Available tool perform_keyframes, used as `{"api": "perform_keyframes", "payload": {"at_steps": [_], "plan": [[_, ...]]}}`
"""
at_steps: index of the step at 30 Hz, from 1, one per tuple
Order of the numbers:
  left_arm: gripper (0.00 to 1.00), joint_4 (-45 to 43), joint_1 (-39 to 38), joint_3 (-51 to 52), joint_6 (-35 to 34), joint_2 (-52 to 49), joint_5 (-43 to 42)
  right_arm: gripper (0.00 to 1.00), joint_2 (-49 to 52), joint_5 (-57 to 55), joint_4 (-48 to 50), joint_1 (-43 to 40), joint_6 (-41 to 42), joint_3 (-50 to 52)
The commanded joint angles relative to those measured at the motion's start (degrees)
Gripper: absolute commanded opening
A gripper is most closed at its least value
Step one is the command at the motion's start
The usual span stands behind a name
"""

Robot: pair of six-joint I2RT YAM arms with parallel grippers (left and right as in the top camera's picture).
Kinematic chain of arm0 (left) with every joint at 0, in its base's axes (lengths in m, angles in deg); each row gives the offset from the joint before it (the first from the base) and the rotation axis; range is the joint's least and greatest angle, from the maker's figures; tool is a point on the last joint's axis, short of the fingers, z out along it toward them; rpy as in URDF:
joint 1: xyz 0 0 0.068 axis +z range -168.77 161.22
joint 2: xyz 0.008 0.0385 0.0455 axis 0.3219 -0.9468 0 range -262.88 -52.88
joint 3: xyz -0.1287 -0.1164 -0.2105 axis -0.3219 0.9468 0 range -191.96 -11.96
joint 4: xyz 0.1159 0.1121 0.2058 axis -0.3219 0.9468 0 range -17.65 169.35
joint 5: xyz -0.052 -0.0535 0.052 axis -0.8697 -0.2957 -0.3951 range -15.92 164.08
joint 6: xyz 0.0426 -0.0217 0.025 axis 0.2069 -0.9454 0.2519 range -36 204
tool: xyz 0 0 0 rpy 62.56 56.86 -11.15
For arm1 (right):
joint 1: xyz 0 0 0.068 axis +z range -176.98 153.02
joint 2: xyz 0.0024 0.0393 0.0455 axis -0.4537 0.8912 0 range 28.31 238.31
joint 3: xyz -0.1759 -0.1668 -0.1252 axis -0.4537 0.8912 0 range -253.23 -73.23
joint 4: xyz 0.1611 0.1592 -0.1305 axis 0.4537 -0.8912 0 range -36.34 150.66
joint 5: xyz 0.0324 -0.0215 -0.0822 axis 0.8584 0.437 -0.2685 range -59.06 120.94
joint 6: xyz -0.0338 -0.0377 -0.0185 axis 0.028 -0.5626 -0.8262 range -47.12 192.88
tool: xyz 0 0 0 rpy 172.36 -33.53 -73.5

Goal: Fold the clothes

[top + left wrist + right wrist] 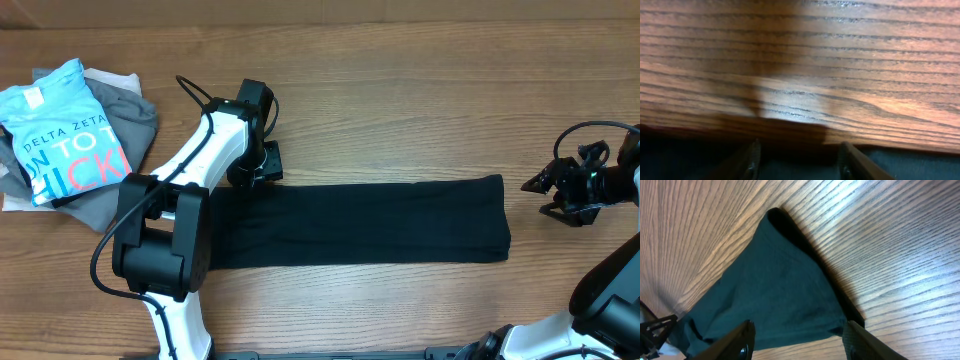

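The black garment (370,222) lies flat on the wooden table as a long folded strip running left to right. My left gripper (262,165) is at the strip's upper left edge. In the left wrist view its fingers (800,162) are open, with dark fabric (900,165) under them and bare wood beyond. My right gripper (532,185) is open and empty, just off the strip's right end and above the table. In the right wrist view its fingers (799,340) frame the garment's end (775,290). No white tag shows.
A pile of other clothes sits at the far left: a light blue tee with lettering (60,130) on top of grey garments (135,115). The left arm's middle (160,240) overlaps the strip's left end. Bare wood table (400,100) surrounds the strip.
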Motion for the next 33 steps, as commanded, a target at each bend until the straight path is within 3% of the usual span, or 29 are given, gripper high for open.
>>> {"api": "perform_keyframes", "payload": {"at_steps": [1, 20, 27, 31, 33], "plan": [[0.57, 0.74, -0.44, 0.59, -0.72, -0.57, 1.16, 0.60, -0.26, 0.76, -0.09, 0.26, -0.26, -0.07], [0.51, 0.98, -2.54, 3.15, -0.72, -0.59, 1.20, 0.60, -0.26, 0.79, -0.50, 0.26, -0.24, -0.07], [0.25, 0.57, -2.51, 3.19, -0.72, -0.57, 1.20, 0.61, -0.26, 0.79, -0.50, 0.26, -0.24, -0.07], [0.04, 0.22, -2.51, 2.64, -0.72, -0.57, 1.18, 0.61, -0.26, 0.79, -0.50, 0.26, -0.24, -0.07], [0.04, 0.48, -2.51, 1.64, -0.72, -0.44, 1.18, 0.61, -0.26, 0.79, -0.50, 0.26, -0.24, -0.07]]}}
